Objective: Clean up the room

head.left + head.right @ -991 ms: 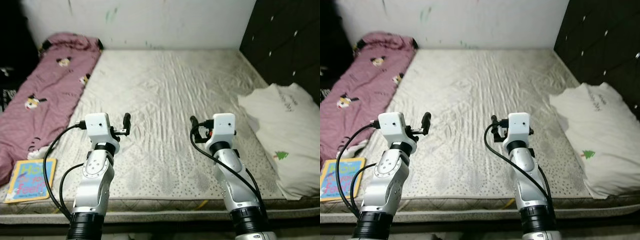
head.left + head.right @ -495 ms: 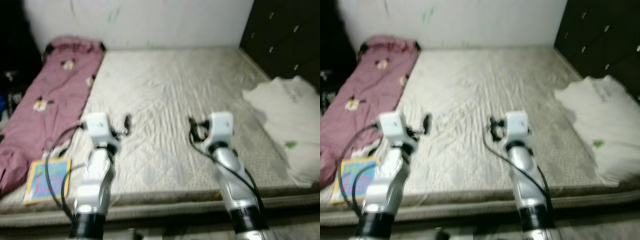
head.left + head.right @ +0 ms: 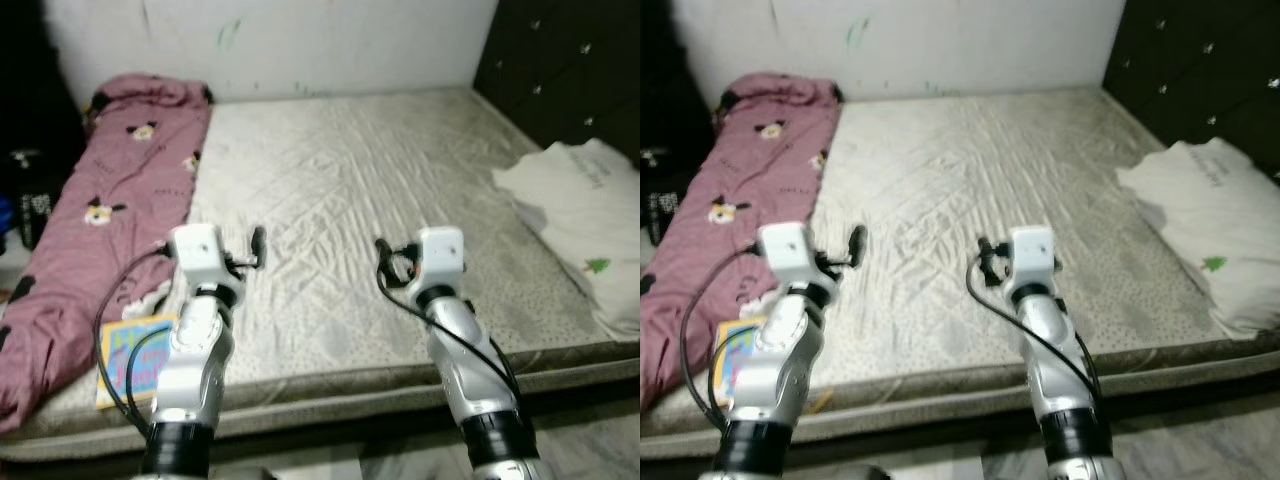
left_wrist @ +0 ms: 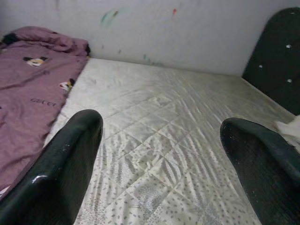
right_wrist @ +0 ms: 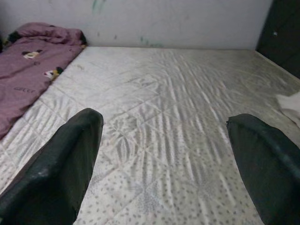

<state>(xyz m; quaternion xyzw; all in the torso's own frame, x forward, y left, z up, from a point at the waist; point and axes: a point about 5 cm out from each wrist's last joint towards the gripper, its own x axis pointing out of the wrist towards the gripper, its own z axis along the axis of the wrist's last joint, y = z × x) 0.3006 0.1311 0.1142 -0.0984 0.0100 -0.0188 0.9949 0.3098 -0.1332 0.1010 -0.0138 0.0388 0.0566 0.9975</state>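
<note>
Mattress [image 3: 350, 190], quilted and cream, spans mid-frame in the head views; pink cartoon-print blanket [image 3: 90, 220] upper left, colourful picture book [image 3: 135, 355] lower left, white pillow far right. Wrist views: left gripper [image 4: 159, 154] and right gripper [image 5: 164, 159] spread wide, holding nothing.

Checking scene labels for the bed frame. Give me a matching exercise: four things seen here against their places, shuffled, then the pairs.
Things:
1. pink cartoon-print blanket
2. white pillow with a small green tree print
3. colourful flat children's book
4. black tufted headboard

Places:
A. standing along the robot's right side of the quilted mattress
B. near front left corner of the mattress, beside the left arm
C. stretched along the left edge of the mattress
D. lying on the right edge of the mattress

Pairs: 1-C, 2-D, 3-B, 4-A
</note>
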